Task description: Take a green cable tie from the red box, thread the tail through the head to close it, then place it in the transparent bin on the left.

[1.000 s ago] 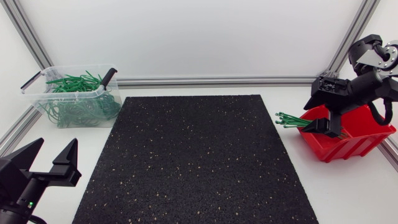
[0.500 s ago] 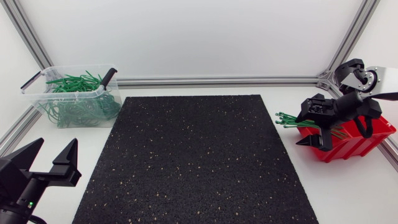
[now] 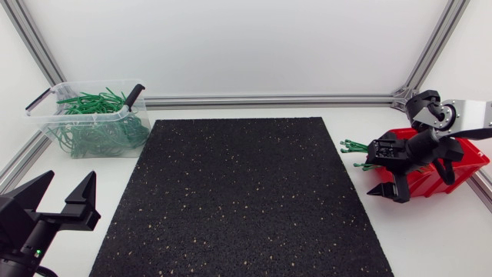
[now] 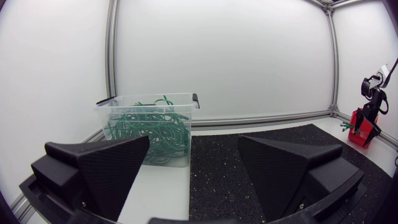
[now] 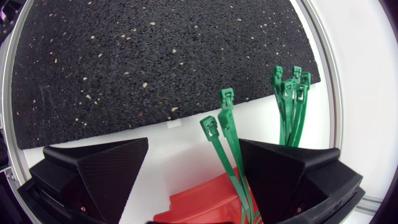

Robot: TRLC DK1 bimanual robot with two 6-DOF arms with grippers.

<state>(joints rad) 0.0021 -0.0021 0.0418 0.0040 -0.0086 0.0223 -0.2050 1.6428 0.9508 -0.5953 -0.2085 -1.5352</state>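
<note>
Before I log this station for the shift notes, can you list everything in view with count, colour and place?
table: one, white, under everything.
mat: one, black with pale speckles, middle of the table.
transparent bin: one, clear with dark handles, far left corner.
looped cable ties: a heap, too many to count, green, inside the transparent bin.
red box: one, red, right edge of the table.
straight cable ties: a bunch, green, heads sticking out of the red box toward the mat.
left claw: one, black, open and empty, near left corner.
right claw: one, black, open, over the ties at the red box's front edge.
</note>
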